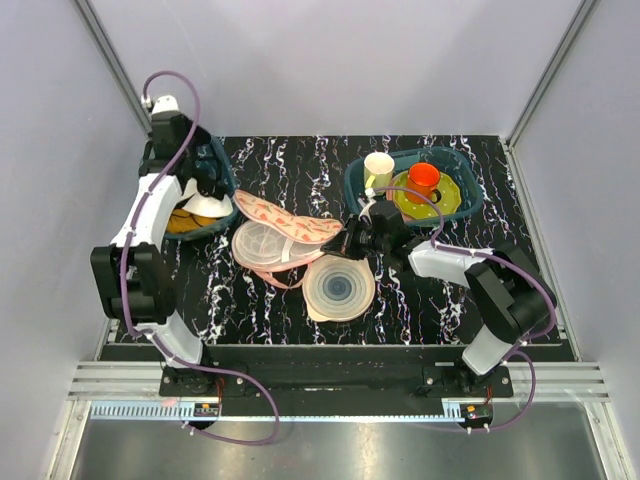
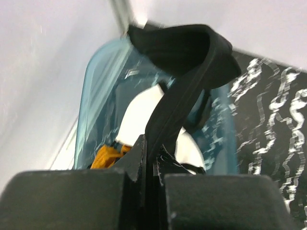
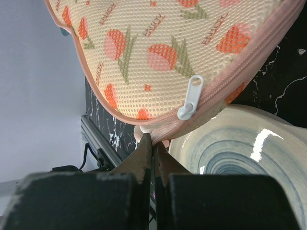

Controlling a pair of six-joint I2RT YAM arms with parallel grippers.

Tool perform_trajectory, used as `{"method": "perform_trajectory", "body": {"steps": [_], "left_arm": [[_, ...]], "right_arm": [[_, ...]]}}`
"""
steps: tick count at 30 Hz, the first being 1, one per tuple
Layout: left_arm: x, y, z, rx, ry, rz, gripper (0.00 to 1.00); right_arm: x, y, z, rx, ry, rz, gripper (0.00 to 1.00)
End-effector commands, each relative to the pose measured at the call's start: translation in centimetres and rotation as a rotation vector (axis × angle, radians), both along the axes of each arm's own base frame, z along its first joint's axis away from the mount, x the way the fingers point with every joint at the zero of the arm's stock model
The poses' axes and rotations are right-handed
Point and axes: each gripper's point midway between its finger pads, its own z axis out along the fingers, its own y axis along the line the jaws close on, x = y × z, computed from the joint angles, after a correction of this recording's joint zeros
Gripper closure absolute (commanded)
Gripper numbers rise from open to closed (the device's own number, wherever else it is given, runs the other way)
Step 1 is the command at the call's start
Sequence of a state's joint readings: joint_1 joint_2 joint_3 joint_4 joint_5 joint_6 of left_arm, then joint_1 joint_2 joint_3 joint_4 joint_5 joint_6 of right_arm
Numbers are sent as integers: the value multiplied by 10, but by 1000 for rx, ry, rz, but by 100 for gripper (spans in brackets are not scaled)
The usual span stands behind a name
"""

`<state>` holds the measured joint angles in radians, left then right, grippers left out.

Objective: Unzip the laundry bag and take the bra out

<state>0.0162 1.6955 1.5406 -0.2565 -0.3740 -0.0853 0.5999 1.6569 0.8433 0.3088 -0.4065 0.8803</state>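
The laundry bag point(image 1: 287, 216) lies mid-table with its printed flap folded back. The black bra is in my left gripper; the bag's pink handle loops out toward the near side. My right gripper point(image 1: 352, 240) is at the bag's right end. In the right wrist view the right gripper point(image 3: 153, 139) is shut on the bag's pink edge trim point(image 3: 165, 128), just under the white zipper pull point(image 3: 191, 98). My left gripper point(image 1: 205, 185) is over the left basket. In the left wrist view the left gripper point(image 2: 152, 155) is shut on a black fabric strap point(image 2: 177, 108).
A round pale ringed plate point(image 1: 340, 287) lies just near of the bag, touching it. The left teal basket point(image 1: 222, 170) holds white domed pieces point(image 2: 139, 115) and orange cloth point(image 2: 106, 157). A right teal basket point(image 1: 455, 165) holds a yellow dish, an orange cup and a cream cup.
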Motion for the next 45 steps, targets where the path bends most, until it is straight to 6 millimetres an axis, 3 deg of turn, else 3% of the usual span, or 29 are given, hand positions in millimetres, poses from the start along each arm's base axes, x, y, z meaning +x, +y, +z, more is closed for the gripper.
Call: {"method": "perform_trajectory", "body": {"steps": [1,3,4,7,9,10,11,12,14,15,18,21,23,28,33,34,35,36,37,38,40,41,43,45], "left_arm": [[-13,29,-84,-211,94,56,100],[-22,43,-110,-250,147,112,100],[-32,42,-135,-274,237,126,100],[-46,38,-152,-315,334,155,98],[-45,34,-146,-342,331,155,70],[-44,31,-142,-355,330,140,28],[-47,29,-133,-360,332,134,17],[-43,28,-116,-362,305,124,12],[-45,23,-92,-364,285,101,6],[-43,16,-61,-348,224,76,4],[-48,-1,-7,-294,116,19,1],[-57,-20,25,-265,56,-41,1],[-62,-37,29,-254,56,-105,1],[-81,-57,37,-264,54,-189,1],[-97,-69,30,-291,67,-232,1],[-99,-76,28,-319,73,-258,1],[-104,-83,30,-343,68,-286,1],[-107,-88,21,-367,83,-303,1],[-109,-96,21,-398,78,-337,1],[-114,-112,21,-400,82,-374,1],[-121,-117,10,-402,107,-380,1],[-124,-119,9,-404,108,-385,1],[-131,-125,6,-421,116,-403,1],[-136,-130,11,-434,104,-426,1]], "right_arm": [[9,7,17,50,-50,6,100],[9,5,17,43,-53,7,100],[8,4,16,38,-52,7,100],[9,4,17,41,-53,4,100],[9,5,17,48,-52,2,100],[8,6,17,49,-50,3,100],[8,4,18,48,-52,1,100],[8,4,19,46,-56,1,100],[7,1,18,31,-60,-2,100],[7,1,20,30,-67,-1,100],[9,0,22,17,-79,-3,100],[14,0,30,13,-102,-12,100],[19,1,35,-2,-124,-16,100],[32,4,47,-26,-169,-4,100],[82,-15,66,-91,-265,-104,100],[83,-16,60,-114,-234,-75,93],[101,-12,69,-151,-280,-46,87],[105,-11,66,-193,-263,-27,76],[101,-15,56,-253,-202,1,52],[110,-12,69,-265,-237,11,40],[109,-18,69,-296,-242,0,20],[107,-25,80,-304,-266,-24,1],[106,-47,77,-392,-271,-102,0],[104,-66,93,-444,-311,-159,0]]}}
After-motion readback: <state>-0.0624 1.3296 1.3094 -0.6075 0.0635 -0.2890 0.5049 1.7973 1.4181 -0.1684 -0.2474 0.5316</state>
